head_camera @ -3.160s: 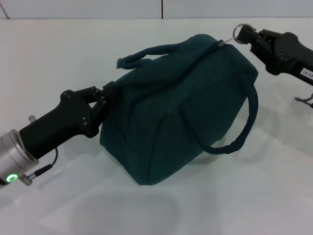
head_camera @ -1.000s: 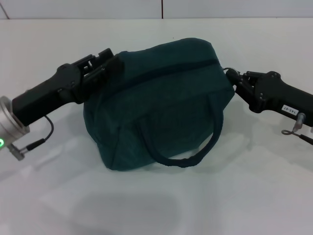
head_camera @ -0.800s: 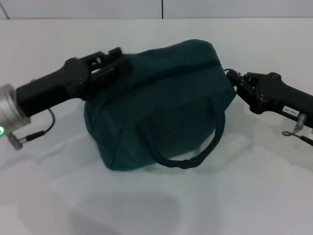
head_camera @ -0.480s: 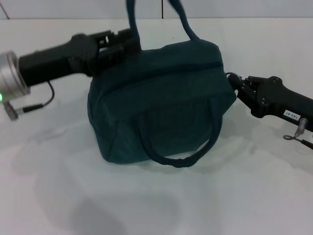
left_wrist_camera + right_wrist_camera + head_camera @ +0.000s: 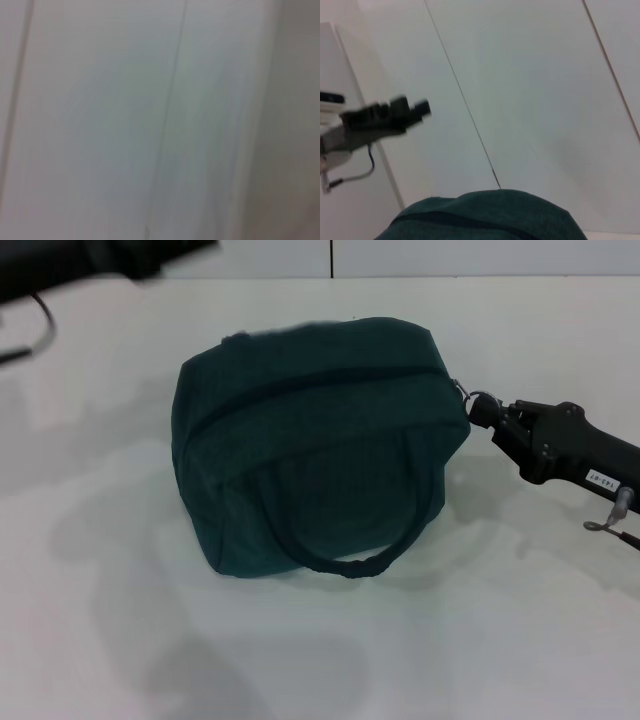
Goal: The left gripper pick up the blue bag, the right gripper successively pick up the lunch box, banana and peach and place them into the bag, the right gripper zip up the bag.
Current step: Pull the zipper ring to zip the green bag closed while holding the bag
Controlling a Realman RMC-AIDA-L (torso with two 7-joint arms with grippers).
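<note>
The blue bag (image 5: 310, 460) sits on the white table (image 5: 330, 660), its zip run shut along the top and one carry handle (image 5: 350, 565) drooping down its near side. None of the lunch box, banana or peach is in view, so by the look of it they are already packed and the task is at its close. The right gripper (image 5: 480, 412) is at the bag's end, its tip at the metal ring of the zip pull (image 5: 463, 392); this is likely where a closing stroke ends. Its fingers are clenched on the ring. The left gripper (image 5: 412, 111) hangs in the air well apart from the bag, up and beyond its far end, carrying nothing; its fingers are partly spread.
</note>
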